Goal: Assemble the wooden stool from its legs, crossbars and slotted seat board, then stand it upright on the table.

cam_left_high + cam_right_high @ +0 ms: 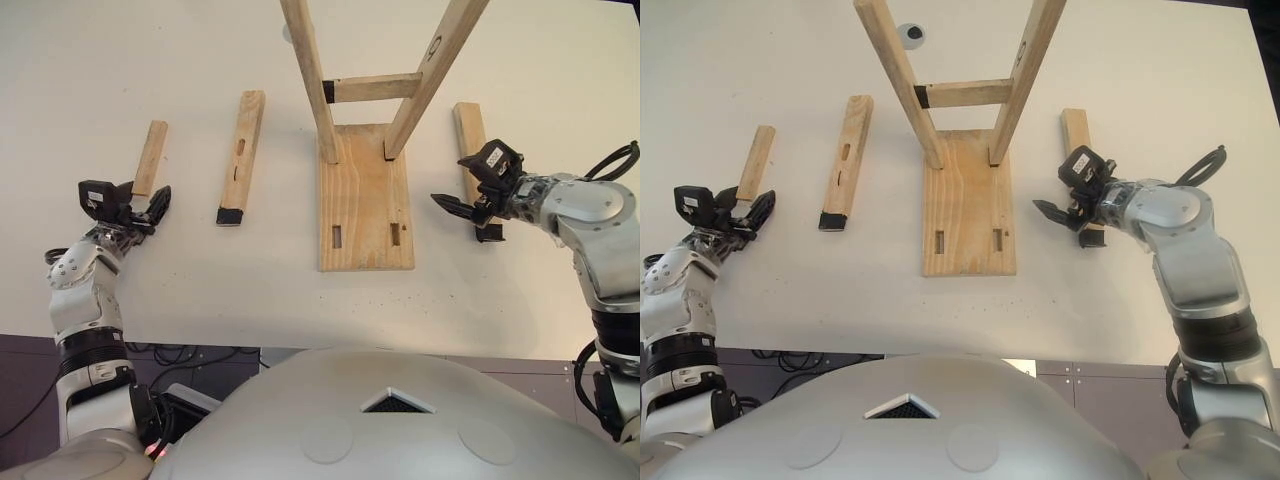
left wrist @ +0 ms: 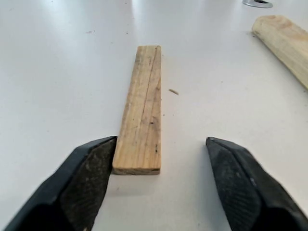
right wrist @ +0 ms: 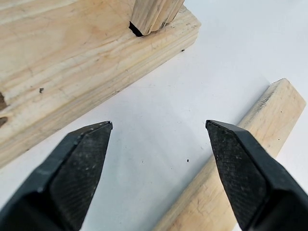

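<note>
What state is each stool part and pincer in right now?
Left pincer: open.
Right pincer: open, empty.
Seat board: flat on the table, far slots filled, near two empty.
Fitted legs: standing in the board, joined by a crossbar.
Loose crossbar: flat, its end between the left pincer's fingers.
Left loose leg: flat, untouched.
Right loose leg: flat beside the right pincer.

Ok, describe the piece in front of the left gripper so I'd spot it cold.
Start at the central seat board, two legs standing in it. Two loose pieces lie to its left; the outer one, by the left gripper, is the crossbar. It is shorter than the neighbouring leg and plain: no slots, no black end.
</note>
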Controlling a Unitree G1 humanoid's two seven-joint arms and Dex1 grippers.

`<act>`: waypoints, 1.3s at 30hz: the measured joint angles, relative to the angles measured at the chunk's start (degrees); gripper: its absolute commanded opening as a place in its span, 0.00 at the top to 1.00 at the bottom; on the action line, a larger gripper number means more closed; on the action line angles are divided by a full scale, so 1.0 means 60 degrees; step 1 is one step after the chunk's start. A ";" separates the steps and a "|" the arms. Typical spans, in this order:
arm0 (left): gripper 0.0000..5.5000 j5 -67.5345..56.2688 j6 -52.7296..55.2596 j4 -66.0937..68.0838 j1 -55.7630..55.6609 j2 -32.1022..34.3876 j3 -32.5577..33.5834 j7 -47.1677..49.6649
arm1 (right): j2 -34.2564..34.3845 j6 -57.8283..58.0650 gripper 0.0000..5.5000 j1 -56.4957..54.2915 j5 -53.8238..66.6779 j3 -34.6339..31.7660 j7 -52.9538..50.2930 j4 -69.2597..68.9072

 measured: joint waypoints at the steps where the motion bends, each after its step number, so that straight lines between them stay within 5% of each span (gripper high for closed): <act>1: 0.50 -0.0135 0.0088 0.0064 -0.0069 -0.0008 0.0043 -0.0053 | 0.0001 -0.0006 0.35 -0.0030 0.0000 0.0026 0.0002 0.0000; 10: 0.77 -0.0115 -0.0248 0.0873 -0.0213 0.0184 0.0046 -0.0091 | 0.0013 -0.0032 0.35 -0.0122 0.0004 0.0095 -0.0017 0.0102; 14: 0.77 0.0210 -0.0995 0.1063 -0.0289 0.0217 -0.0156 0.0126 | 0.0085 -0.0043 0.35 -0.0136 0.0289 -0.0052 -0.0002 0.0110; 20: 0.77 -0.0280 -0.2354 -0.2557 -0.2242 -0.0290 -0.0071 0.0989 | 0.1987 0.1163 0.35 -0.1168 0.6308 -0.3635 0.0548 -0.0363; 24: 0.77 -0.0119 -0.2457 -0.5287 -0.4825 -0.1074 -0.1933 0.1251 | 0.3805 0.1468 0.35 -0.3516 1.0580 -0.5181 -0.2579 0.0772; 30: 0.77 0.0896 -0.3046 -0.5187 -0.5091 -0.2445 -0.4292 0.1031 | 0.5303 0.0704 0.35 -0.5085 1.2337 -0.4901 -0.5697 0.1257; 34: 0.77 0.0950 -0.3235 -0.4981 -0.5094 -0.2509 -0.4449 0.0975 | 0.5322 0.0491 0.35 -0.5226 1.2825 -0.4674 -0.6232 0.1194; 39: 0.77 0.1214 -0.3427 -0.4898 -0.4998 -0.2629 -0.4689 0.0896 | 0.5353 0.0292 0.51 -0.5395 1.3225 -0.4279 -0.6560 0.1132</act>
